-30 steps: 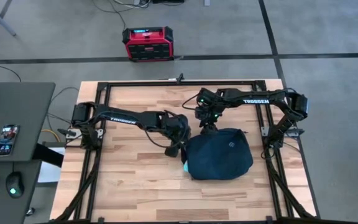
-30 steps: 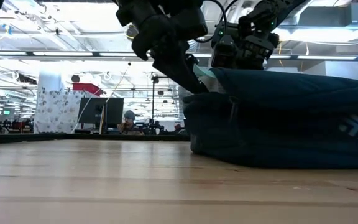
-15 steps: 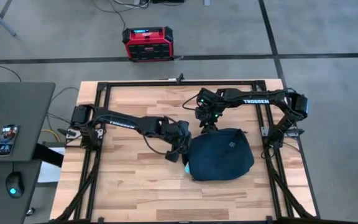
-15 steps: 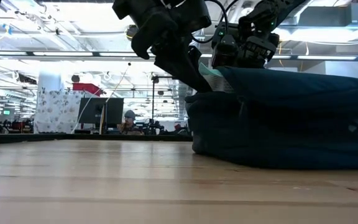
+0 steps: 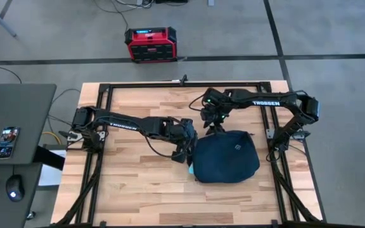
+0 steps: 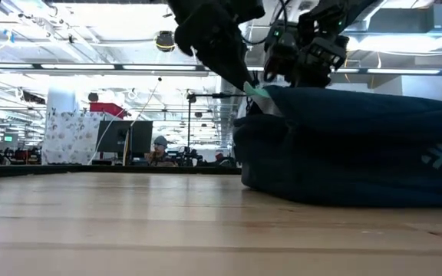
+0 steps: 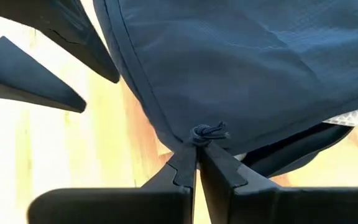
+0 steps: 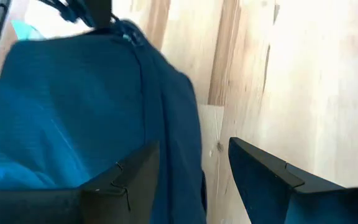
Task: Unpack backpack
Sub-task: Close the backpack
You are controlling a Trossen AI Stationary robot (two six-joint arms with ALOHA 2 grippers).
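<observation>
left pincer: the left gripper [image 7: 196, 167] has its two dark fingers pressed together on the small knotted zipper-pull cord [image 7: 207, 132] at the backpack's left edge; in the high view it sits at the bag's left side [image 5: 184, 149], mid-bench.
right pincer: the right gripper [image 8: 194, 163] is spread, one finger over the blue fabric and one over bare wood, straddling the bag's far edge; i cannot tell whether either finger touches the cloth. in the high view it hangs just at the bag's far rim [image 5: 214, 123].
task's thing: the soft dark navy-teal fabric backpack [image 5: 225, 156] lies flat on the pale wooden bench [image 5: 132, 183], right of centre, nearer the right edge than the left.
handling: it looks limp and light; the fabric sags and creases, so it would likely follow a pull rather than hold shape. a second grip to pin it seems needed.
where to hold: the cord is the sensible hold for running the zip; the seam or rim at the far edge suits the holding side.
pointing: the pale diamond logo [image 5: 236, 147] faces up, the opened side toward the left arm, where a pale teal lining [image 6: 256, 90] shows.
long axis: hard to call; the outline is almost round from above, slightly longer across the bench.
</observation>
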